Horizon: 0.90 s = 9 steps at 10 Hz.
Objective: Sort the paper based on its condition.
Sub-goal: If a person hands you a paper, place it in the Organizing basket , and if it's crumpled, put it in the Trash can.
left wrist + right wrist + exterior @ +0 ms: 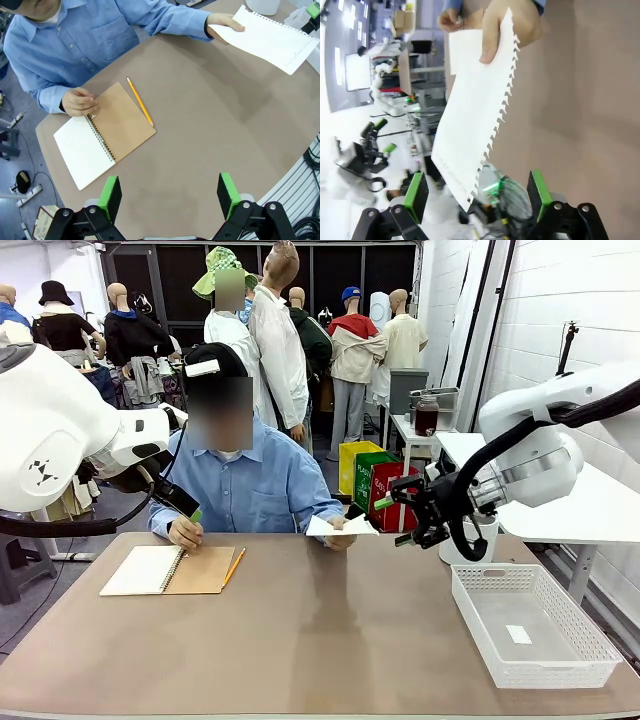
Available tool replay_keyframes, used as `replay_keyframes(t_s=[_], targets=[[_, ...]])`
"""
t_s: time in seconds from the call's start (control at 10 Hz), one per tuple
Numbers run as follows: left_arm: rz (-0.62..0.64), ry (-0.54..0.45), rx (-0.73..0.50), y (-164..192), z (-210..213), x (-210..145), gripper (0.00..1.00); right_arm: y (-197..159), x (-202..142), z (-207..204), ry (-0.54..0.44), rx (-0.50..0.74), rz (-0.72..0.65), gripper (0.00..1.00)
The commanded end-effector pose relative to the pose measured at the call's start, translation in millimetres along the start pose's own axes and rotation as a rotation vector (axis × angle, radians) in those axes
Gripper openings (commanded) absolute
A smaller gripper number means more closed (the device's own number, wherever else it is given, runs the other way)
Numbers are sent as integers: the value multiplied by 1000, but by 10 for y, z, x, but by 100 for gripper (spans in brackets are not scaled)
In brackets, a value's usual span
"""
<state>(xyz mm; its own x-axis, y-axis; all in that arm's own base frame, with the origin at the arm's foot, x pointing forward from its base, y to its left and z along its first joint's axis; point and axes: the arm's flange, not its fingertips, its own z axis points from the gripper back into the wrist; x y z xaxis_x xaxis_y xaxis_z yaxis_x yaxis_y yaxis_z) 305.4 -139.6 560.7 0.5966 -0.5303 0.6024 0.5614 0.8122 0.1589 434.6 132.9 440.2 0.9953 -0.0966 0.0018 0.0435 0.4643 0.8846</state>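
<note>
- From the front I see the paper (341, 526) held in the person's hand (340, 536) above the far edge of the bench (320, 640), right of centre, clear of the surface.
- The right tool (393, 521) sits just right of the sheet with its fingers spread, gripping nothing; its wrist view shows the sheet's torn, perforated edge (502, 107) reaching down between the green pads (415, 190).
- The left tool (170, 195) hangs over the near left bench, fingers spread and empty.
- On the far left lie an open spiral notebook (168, 570) and a pencil (234, 566) touching its cover; the person's other hand (79, 102) rests at the notebook's top.
- A white basket (530, 625) stands near right.
- I cannot tell from the front whether the sheet touches the right tool.
</note>
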Motion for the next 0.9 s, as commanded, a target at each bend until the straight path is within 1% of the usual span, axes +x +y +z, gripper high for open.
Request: replay_keyframes(t_s=[0.0,0.2,0.3,0.5,0.8], targets=[[2,-1,-2,5,-5,-4,100,-136,25,-99,17,128,-159,100],[2,-1,-2,5,-5,-4,100,-322,39,-212,43,213,-247,100],[2,-1,-2,5,-5,-4,100,-406,65,-291,79,277,-289,100],[2,-1,-2,5,-5,-4,100,-563,71,-457,132,310,-340,100],[2,-1,-2,5,-5,-4,100,-674,51,-450,152,328,-364,100]])
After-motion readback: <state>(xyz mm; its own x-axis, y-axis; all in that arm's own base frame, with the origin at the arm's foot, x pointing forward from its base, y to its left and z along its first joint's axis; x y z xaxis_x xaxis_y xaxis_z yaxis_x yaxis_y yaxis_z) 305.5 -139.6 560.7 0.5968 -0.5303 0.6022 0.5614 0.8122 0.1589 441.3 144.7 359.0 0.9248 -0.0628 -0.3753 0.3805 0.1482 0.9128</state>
